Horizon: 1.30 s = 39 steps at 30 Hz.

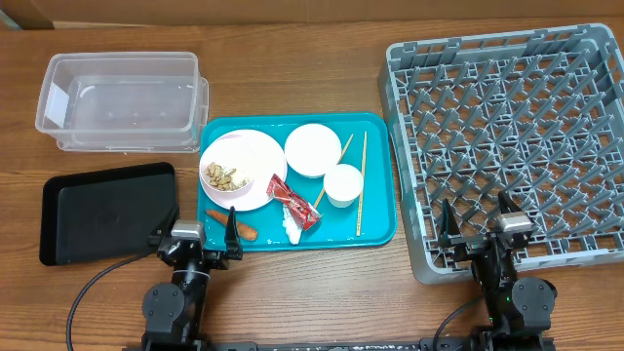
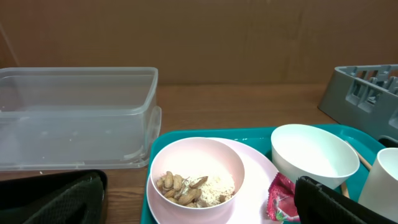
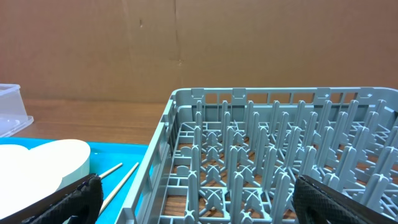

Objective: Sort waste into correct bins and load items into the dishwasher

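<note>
Overhead view showed the left gripper (image 1: 195,232) at the tray's (image 1: 378,210) near-left corner and the right gripper (image 1: 476,216) off the tray's right over the rack (image 1: 585,58), both with jaws wide apart and empty. On the tray's near edge lay the carrot (image 1: 216,215), probably firm and apt to roll, best pinched across its middle, then the soft tissue (image 1: 291,230) and the light, crinkly wrapper (image 1: 292,200), each to be nipped at a raised fold. Farther in at the tray's left, the shells (image 1: 222,177) sat loose in the pink bowl (image 2: 205,152), likely too crumbly to pinch, so that hard, slick bowl seemed best taken by its rim.
</note>
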Motion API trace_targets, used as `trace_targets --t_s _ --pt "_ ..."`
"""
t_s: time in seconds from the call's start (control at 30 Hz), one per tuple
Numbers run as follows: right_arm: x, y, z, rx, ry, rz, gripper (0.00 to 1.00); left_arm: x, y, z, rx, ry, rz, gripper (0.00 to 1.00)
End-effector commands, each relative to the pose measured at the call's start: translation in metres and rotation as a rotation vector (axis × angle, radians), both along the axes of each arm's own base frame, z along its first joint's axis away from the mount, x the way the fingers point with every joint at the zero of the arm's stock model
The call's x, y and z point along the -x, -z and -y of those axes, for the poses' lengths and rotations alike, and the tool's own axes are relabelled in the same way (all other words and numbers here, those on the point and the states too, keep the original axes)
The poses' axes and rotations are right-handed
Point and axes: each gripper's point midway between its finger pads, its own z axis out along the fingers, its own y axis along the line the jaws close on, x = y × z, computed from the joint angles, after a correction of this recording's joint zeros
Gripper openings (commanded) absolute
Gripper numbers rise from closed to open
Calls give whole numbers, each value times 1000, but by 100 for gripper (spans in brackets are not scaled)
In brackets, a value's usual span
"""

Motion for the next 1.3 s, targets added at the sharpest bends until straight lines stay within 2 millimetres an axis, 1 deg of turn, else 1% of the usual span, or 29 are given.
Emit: trace_targets --t_s 0.0,0.13,0.3,0.33,0.43,0.53,0.67,0.87,1.0,1.1,1.17,1.27 --pt "0 1 -1 0 -3 9 100 0 -2 -7 -28 -36 14 100" --pt "0 -2 -1 0 -2 17 100 0 -1 -7 29 -40 9 100" --pt "2 -19 15 -19 88 43 100 0 1 -7 136 -48 -12 100" --pt "3 -26 20 -68 116 36 100 0 5 -6 137 -48 -44 100" --pt "6 -31 24 -110 141 -5 100 3 8 -7 125 -57 -117 100" --pt "6 -39 24 -107 143 -41 100 4 4 -7 119 -61 -180 100" --pt "5 -57 24 -155 149 -100 100 0 -10 -3 115 -44 -257 100" --pt "1 -68 20 -161 147 -307 100 -13 -26 1 97 -36 -463 100" --pt "1 -68 9 -159 104 -503 100 -25 -42 14 56 37 -616 100" --pt "2 -63 1 -164 72 -645 100 -32 -53 15 51 35 -736 100" --pt "4 -56 2 -157 85 -770 100 -32 -62 15 46 27 -852 100" --pt "-3 -50 2 -155 91 -837 100 -32 -67 23 93 48 -928 100"
